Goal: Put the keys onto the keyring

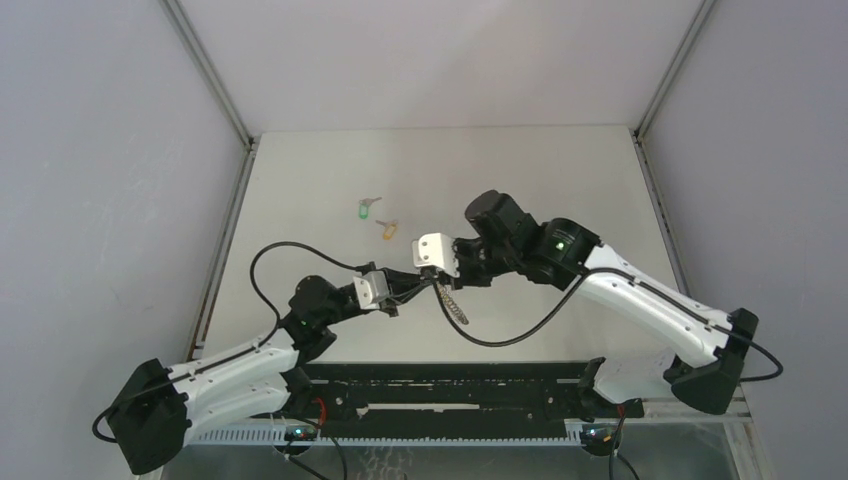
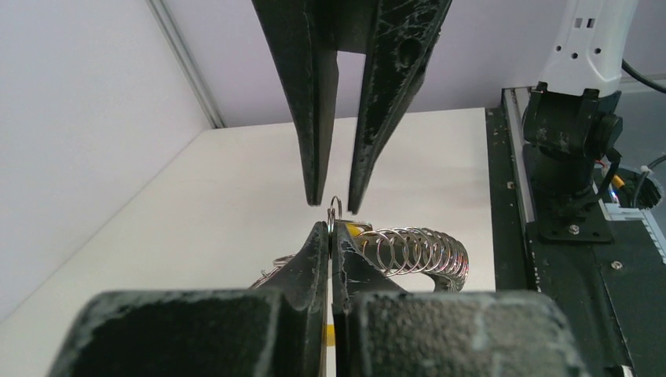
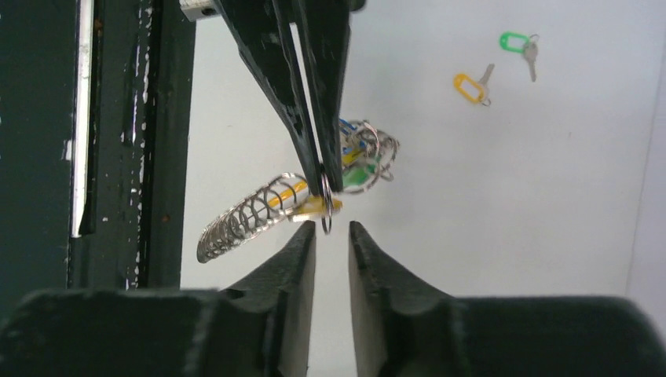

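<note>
As my left gripper (image 2: 328, 236) was clenched on a small wire ring (image 2: 335, 206) of the keyring (image 3: 243, 220), my right gripper (image 3: 331, 229) stood released, its jaws apart on either side of that ring. I had the keyring about mid-table, its coiled long axis slanting from the ring toward the near right corner. A green key (image 1: 366, 210) and an orange key (image 1: 388, 228) lay near each other, left of centre toward the far edge. Any tag print was too small to read.

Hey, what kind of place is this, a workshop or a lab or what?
Probably a lab robot-testing booth: a white table boxed in by plain panel walls, with the left arm and right arm bolted to a black rail at its near edge.
</note>
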